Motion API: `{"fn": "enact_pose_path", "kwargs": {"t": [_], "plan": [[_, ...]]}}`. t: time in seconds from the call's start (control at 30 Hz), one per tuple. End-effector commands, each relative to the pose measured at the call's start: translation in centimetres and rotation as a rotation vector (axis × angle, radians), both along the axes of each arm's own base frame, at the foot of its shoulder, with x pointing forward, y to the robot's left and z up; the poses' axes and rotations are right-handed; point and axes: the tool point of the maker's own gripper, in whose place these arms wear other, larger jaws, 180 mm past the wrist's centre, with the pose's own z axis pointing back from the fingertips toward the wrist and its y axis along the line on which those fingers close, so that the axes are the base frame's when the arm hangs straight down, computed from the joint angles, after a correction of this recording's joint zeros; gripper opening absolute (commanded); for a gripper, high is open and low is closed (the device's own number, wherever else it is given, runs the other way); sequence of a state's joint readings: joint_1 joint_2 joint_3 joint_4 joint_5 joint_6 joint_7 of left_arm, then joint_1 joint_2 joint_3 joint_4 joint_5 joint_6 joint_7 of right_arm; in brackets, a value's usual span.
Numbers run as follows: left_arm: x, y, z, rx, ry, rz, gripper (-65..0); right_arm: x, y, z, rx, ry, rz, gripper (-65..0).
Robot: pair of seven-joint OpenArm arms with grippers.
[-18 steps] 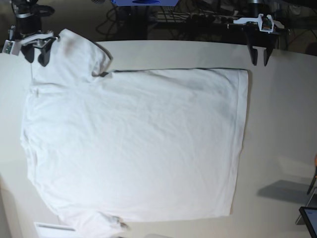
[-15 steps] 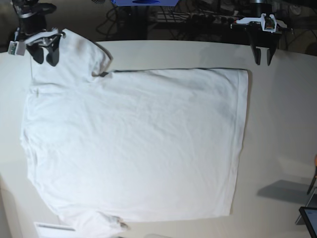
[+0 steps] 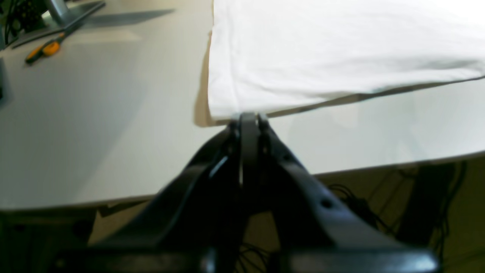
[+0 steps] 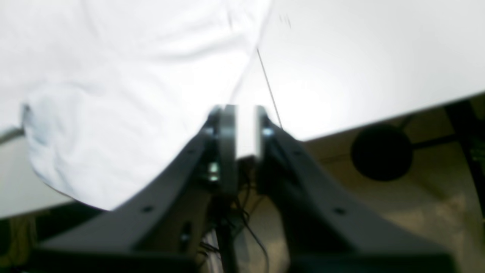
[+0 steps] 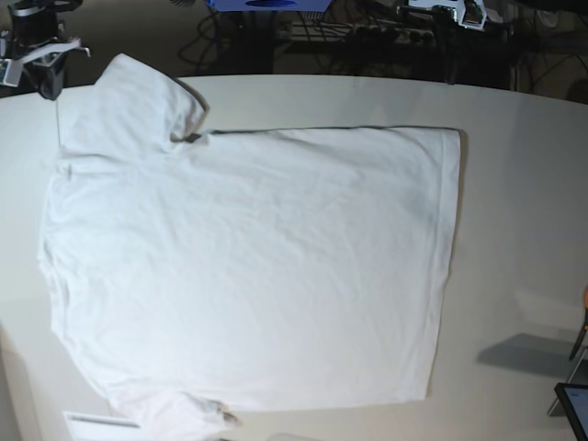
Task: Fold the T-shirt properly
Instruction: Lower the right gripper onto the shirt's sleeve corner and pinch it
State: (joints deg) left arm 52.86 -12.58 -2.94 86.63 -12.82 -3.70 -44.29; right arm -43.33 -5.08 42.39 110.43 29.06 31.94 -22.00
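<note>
The counter [image 5: 524,184] carries the T-shirt [image 5: 248,266], spread flat and unfolded, hem toward the left arm. It looks light, limp and prone to wrinkling (best pinched at hem corners or sleeve edges). Left tool [image 3: 248,120] is pressed together, empty; right tool [image 4: 240,131] likewise holds nothing.

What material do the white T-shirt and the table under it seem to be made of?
T-shirt: probably cotton knit, matte; it shows soft wrinkles and stitched hems. Table: smooth, pale, hard surface, perhaps laminate; it has a faint sheen and soft shadows.
</note>
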Motion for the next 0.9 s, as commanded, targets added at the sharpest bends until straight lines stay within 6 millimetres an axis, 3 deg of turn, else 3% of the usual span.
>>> {"fn": "enact_pose_path", "kwargs": {"t": [0.0, 0.07, 0.17, 0.33, 0.43, 0.5, 0.67, 0.8, 0.87], "plan": [[-0.5, -0.4, 0.5, -0.018, -0.028, -0.004, -65.0, 0.2, -0.1, 0.9, -0.017, -0.032, 0.008, -65.0], [-1.1, -0.6, -0.3, -0.028, -0.007, 0.005, -65.0, -0.3, -0.2, 0.5, -0.044, 0.003, 0.013, -64.3], [-3.4, -0.3, -2.6, -0.032, 0.084, 0.024, -65.0, -3.1, -0.7, -1.7, -0.088, 0.134, 0.024, -64.3], [-9.3, -0.7, -8.3, -0.056, 0.312, 0.030, -65.0, -10.4, -0.8, -9.2, -0.016, 0.404, -0.028, -64.3], [-10.6, -1.6, -10.1, -0.075, 0.332, 0.017, -65.0, -11.8, -0.4, -12.3, 0.038, 0.448, -0.062, -64.3], [-10.7, -1.8, -9.3, -0.082, 0.264, 0.012, -65.0, -11.0, -0.5, -12.1, 0.035, 0.383, -0.074, -64.3], [-10.4, -2.0, -6.8, -0.090, 0.119, -0.006, -65.0, -9.5, -0.8, -9.4, 0.011, 0.252, -0.061, -64.3], [-12.1, -1.5, -9.5, -0.076, 0.265, 0.017, -65.0, -12.5, -0.3, -12.0, 0.027, 0.471, -0.017, -64.3], [-13.0, -1.1, -11.0, -0.069, 0.327, 0.033, -65.0, -13.1, 0.0, -13.3, 0.047, 0.498, -0.028, -64.3]]}}
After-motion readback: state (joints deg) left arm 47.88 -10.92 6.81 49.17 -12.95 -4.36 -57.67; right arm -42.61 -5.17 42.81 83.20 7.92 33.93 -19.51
